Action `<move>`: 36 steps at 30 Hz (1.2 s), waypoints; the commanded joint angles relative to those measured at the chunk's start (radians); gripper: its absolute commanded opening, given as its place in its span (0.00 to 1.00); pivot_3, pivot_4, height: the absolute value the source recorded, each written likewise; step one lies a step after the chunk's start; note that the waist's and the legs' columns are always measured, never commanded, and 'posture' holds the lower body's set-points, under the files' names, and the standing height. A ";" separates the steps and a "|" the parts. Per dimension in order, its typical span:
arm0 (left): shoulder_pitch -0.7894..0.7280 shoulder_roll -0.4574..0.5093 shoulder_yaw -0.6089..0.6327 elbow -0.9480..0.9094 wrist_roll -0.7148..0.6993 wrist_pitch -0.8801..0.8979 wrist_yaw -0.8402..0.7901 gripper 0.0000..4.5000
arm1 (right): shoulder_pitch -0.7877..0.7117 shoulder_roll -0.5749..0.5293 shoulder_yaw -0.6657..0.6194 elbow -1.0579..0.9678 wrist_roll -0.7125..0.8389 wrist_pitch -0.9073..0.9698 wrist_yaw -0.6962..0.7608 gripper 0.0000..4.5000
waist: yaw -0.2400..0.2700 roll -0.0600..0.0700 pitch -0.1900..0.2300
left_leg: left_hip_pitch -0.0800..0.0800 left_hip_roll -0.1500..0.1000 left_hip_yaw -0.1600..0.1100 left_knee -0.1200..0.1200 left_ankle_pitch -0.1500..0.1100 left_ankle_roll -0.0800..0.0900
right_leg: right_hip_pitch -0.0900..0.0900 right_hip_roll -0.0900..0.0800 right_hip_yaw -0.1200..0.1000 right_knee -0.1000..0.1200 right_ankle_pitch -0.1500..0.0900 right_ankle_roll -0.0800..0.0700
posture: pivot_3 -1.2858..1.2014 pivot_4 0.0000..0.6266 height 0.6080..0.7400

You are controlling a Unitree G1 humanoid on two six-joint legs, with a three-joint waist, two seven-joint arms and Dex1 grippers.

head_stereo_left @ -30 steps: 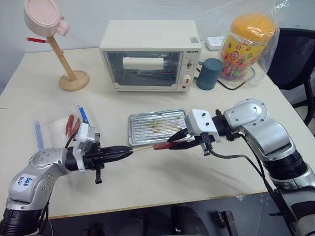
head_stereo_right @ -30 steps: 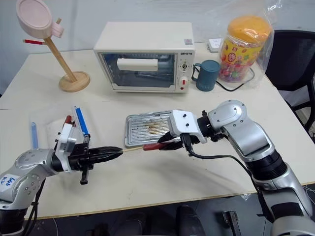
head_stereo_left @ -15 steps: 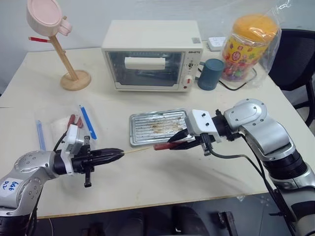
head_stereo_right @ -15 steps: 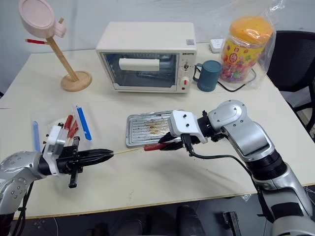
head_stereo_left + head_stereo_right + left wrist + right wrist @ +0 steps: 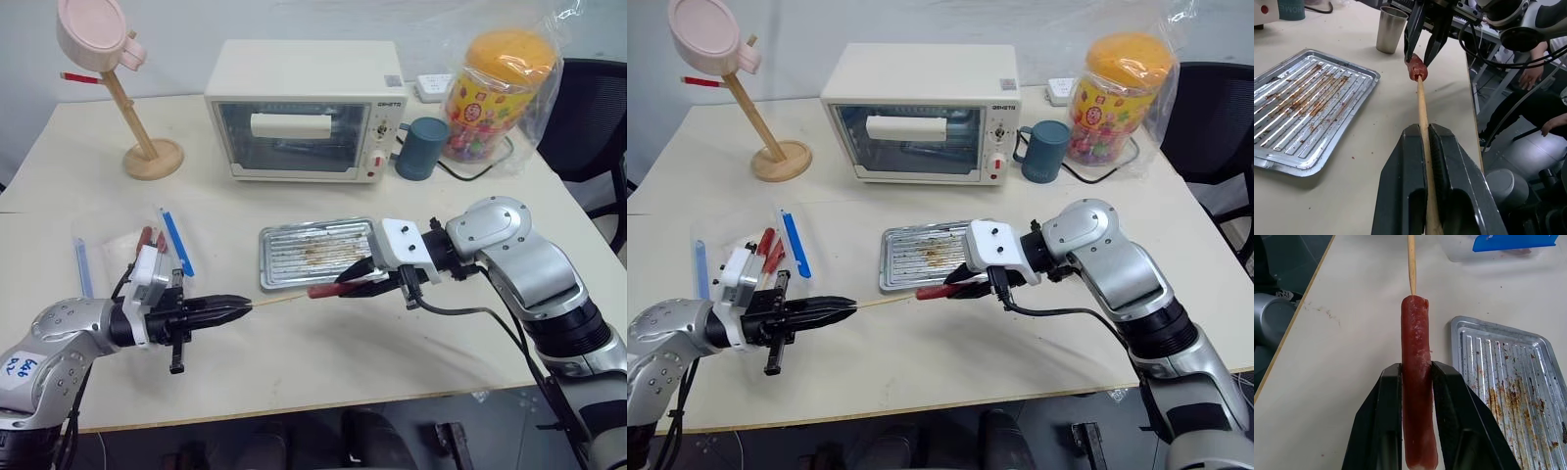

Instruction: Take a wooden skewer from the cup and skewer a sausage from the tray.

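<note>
Left wrist view: my left gripper (image 5: pixel 1426 147) clamps the wooden skewer (image 5: pixel 1421 105), tip in the sausage (image 5: pixel 1415 382) my right gripper (image 5: pixel 1415 369) pinches.

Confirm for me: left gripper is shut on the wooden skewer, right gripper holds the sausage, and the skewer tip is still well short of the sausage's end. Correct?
Not quite. The left gripper is shut on the wooden skewer and the right gripper holds the sausage, but the tip is not short of it: the left wrist view shows it meeting the sausage's end.
</note>
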 commanded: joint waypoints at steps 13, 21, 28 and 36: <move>-0.042 -0.025 -0.044 0.011 0.029 -0.036 0.011 0.00 | -0.018 0.000 0.002 -0.014 0.005 -0.012 0.005 0.20 | 0.000 0.000 0.000 | 0.000 0.000 0.000 0.000 0.000 0.000 | 0.000 0.000 0.000 0.000 0.000 0.000 | 0.52 0.24 1.00; -0.048 -0.033 -0.059 0.015 0.040 -0.044 0.012 0.00 | -0.019 0.003 0.003 -0.020 0.006 -0.010 0.003 0.20 | 0.000 0.000 0.000 | 0.000 0.000 0.000 0.000 0.000 0.000 | 0.000 0.000 0.000 0.000 0.000 0.000 | 0.52 0.24 1.00; -0.059 -0.058 -0.080 0.015 0.047 -0.046 0.021 0.00 | -0.021 0.006 0.002 -0.028 0.012 -0.003 0.003 0.20 | 0.000 0.000 0.000 | 0.000 0.000 0.000 0.000 0.000 0.000 | 0.000 0.000 0.000 0.000 0.000 0.000 | 0.52 0.24 1.00; -0.070 -0.085 -0.094 0.023 0.057 -0.050 0.027 0.00 | -0.024 0.005 0.004 -0.022 0.010 -0.001 0.005 0.20 | 0.000 0.000 0.000 | 0.000 0.000 0.000 0.000 0.000 0.000 | 0.000 0.000 0.000 0.000 0.000 0.000 | 0.52 0.24 1.00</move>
